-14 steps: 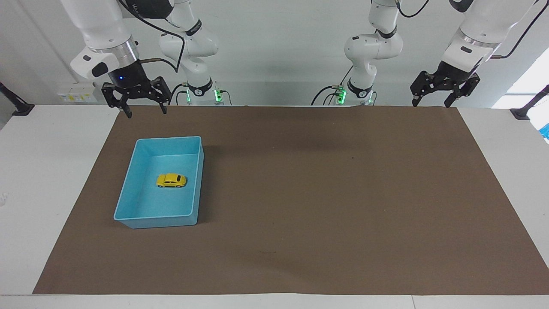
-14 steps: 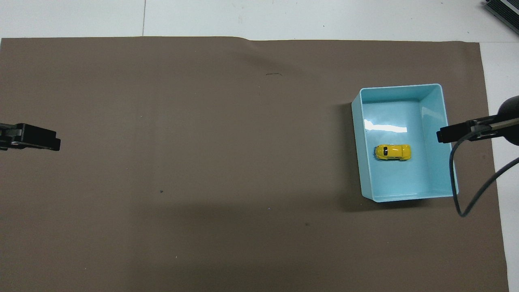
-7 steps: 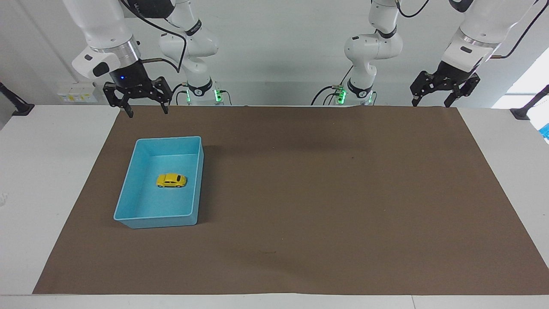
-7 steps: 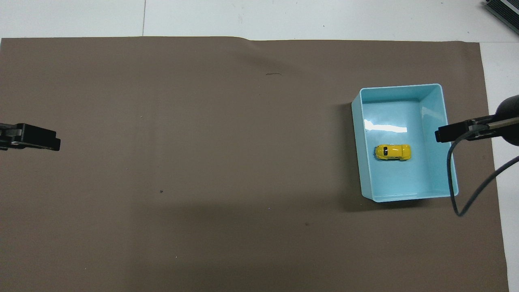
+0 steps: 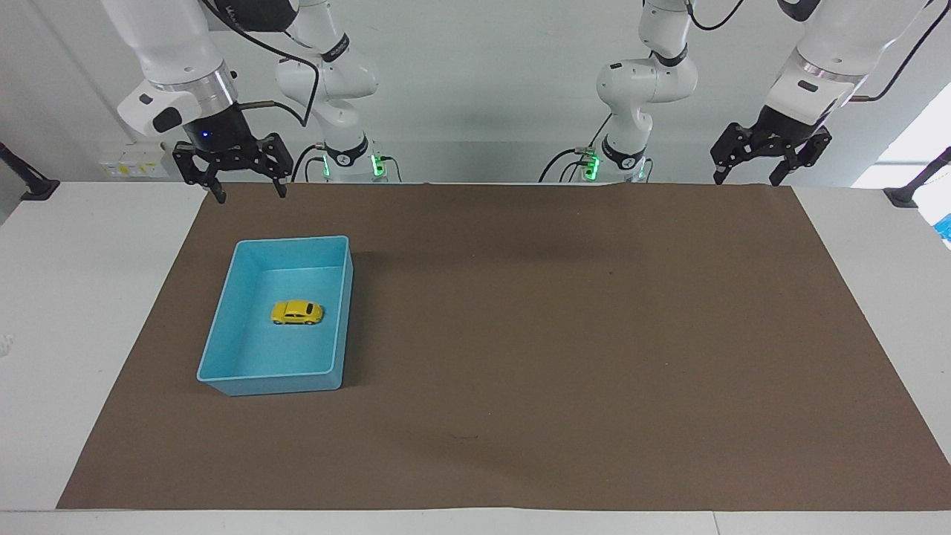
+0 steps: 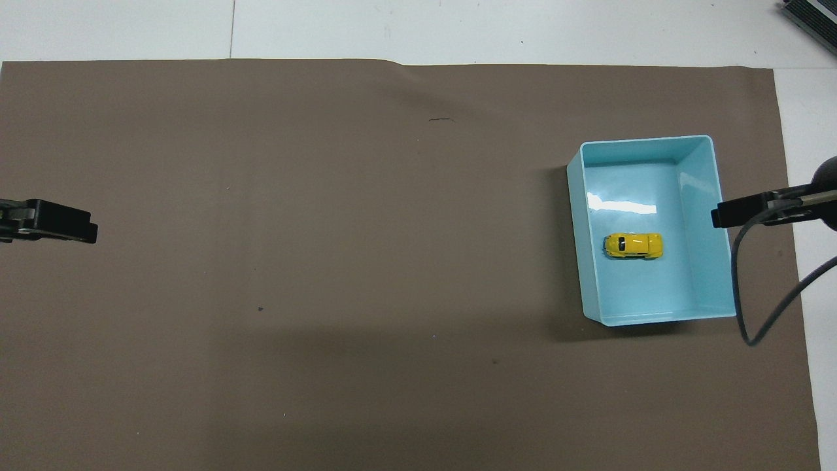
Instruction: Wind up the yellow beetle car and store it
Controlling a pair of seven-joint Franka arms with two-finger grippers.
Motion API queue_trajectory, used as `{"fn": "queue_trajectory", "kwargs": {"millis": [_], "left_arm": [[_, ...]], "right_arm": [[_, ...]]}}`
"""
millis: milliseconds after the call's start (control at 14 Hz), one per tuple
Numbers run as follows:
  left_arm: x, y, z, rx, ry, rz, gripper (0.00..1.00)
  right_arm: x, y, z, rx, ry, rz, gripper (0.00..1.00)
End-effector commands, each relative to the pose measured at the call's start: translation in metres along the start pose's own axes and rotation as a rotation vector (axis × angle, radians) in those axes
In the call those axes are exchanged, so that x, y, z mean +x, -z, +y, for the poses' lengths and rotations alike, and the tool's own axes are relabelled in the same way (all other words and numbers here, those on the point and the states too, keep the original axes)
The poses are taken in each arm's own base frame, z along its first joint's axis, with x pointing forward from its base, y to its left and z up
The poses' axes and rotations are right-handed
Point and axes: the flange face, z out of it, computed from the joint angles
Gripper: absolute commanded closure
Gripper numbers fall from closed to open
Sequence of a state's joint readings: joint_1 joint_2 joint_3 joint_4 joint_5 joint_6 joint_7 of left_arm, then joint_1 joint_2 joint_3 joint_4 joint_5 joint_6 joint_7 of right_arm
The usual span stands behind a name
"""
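Observation:
The yellow beetle car rests on its wheels on the floor of the blue bin, near the bin's middle. It also shows in the overhead view, inside the bin. My right gripper hangs open and empty high above the right arm's end of the table; its tip shows in the overhead view. My left gripper is open and empty, and waits raised at the left arm's end of the table; its tip shows in the overhead view.
A brown mat covers most of the white table. The right arm's black cable hangs beside the bin. A dark device corner sits at the table's farthest edge.
My right gripper has shifted slightly away from the bin toward the right arm's end of the table. The car, the bin and my left arm have not moved.

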State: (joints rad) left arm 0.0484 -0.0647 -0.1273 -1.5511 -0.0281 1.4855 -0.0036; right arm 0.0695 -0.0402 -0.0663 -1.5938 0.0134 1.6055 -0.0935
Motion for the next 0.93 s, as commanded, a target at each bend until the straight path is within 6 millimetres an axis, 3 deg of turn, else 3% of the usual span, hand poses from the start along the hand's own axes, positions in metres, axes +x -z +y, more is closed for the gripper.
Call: {"fn": "queue_trajectory", "kwargs": {"millis": [0, 855], "left_arm": [[-0.005, 0.0019, -0.0045, -0.011, -0.004, -0.007, 0.0], [-0.005, 0.0019, -0.0045, -0.011, -0.004, -0.007, 0.0]], "right_arm": [[0.0005, 0.0041, 0.0016, 0.0, -0.032, 0.003, 0.0], [0.0001, 0.0041, 0.0061, -0.011, -0.038, 0.003, 0.0]]}}
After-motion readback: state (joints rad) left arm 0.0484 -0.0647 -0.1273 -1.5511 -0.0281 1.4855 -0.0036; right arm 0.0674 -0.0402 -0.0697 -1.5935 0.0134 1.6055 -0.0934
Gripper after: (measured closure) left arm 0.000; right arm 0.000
